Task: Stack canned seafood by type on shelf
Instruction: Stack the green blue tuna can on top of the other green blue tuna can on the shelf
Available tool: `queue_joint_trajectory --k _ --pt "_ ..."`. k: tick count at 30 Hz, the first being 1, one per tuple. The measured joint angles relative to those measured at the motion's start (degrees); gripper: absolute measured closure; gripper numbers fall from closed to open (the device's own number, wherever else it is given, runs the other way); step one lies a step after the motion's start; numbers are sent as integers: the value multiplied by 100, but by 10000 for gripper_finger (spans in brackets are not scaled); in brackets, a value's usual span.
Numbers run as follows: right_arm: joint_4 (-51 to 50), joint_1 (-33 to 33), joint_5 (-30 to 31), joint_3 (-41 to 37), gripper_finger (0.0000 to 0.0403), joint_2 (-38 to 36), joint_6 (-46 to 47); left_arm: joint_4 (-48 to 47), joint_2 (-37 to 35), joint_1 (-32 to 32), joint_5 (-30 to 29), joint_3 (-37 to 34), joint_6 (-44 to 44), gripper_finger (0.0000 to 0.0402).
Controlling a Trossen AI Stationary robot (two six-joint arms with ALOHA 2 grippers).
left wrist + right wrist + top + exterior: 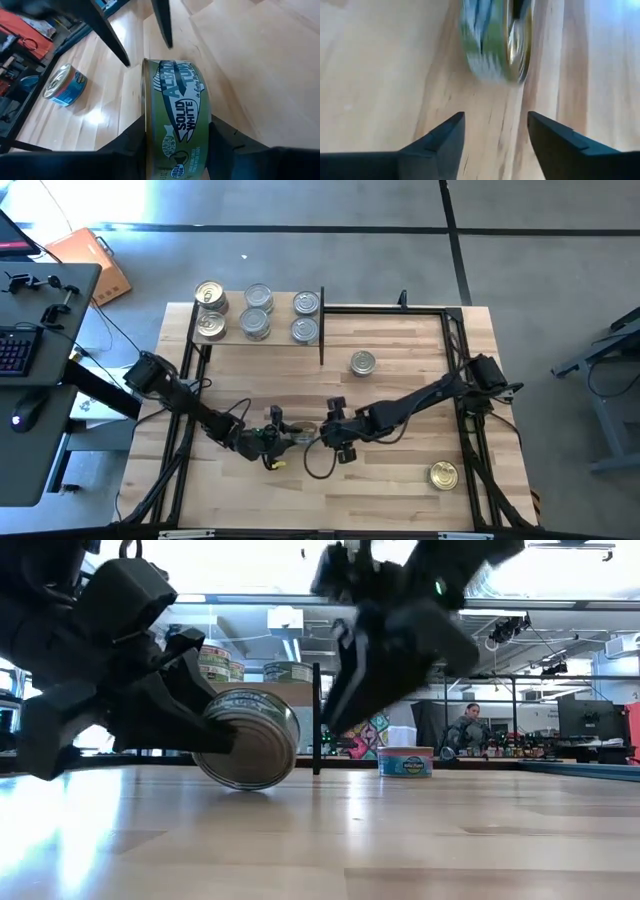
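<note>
A green-labelled tin of canned seafood point(177, 115) stands on its edge between the fingers of my left gripper point(292, 435), which is shut on it near the middle of the table. My right gripper point(495, 137) hovers open just to the tin's right and above it, with nothing between its fingers point(345, 670). The shelf point(280, 316) at the far left carries several tins: two gold-topped point(210, 310) and several silver-topped point(258, 312). A blue-labelled tin point(362, 362) sits flat on the table near the shelf. My left gripper pinches the tin by its two flat faces, one finger point(131, 145) on the lid side and the other finger point(227, 142) on the bottom side. The fingers come nearly level from the table's left. The tin is held on edge, tilted point(250, 738), with its lower rim point(238, 783) at the table top; I cannot tell whether it touches.
A gold-topped tin point(443, 474) lies on the table at the near right. Black frame rails point(455, 340) run along the table's sides and far edge. A person point(466, 730) sits in the room beyond the table. Bare wood lies along the near edge point(330, 500).
</note>
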Motion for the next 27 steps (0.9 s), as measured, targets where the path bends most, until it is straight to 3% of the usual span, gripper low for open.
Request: queue_joint_trajectory --k 3,9,13,17,21,25,27 --pt "737 -2 38 -529 170 34 122 -128 -119 0 15 -4 -31 285" --pt "3582 51 72 -1427 138 269 -209 -125 -129 28 -15 -4 -106 285" --pt "4561 236 795 -1537 137 583 -785 -129 -129 82 -1 -4 -174 285" --pt "4626 318 1109 -1313 151 811 -1129 -129 -136 145 96 2 -256 285" --pt "4557 310 1148 -1153 206 927 -1089 -146 -136 188 130 2 -319 282" --pt "4231 341 1466 -1019 283 927 -1045 -116 -143 208 74 6 -320 242" --pt "3864 358 1636 -857 280 927 -827 -34 -147 210 58 7 -351 223"
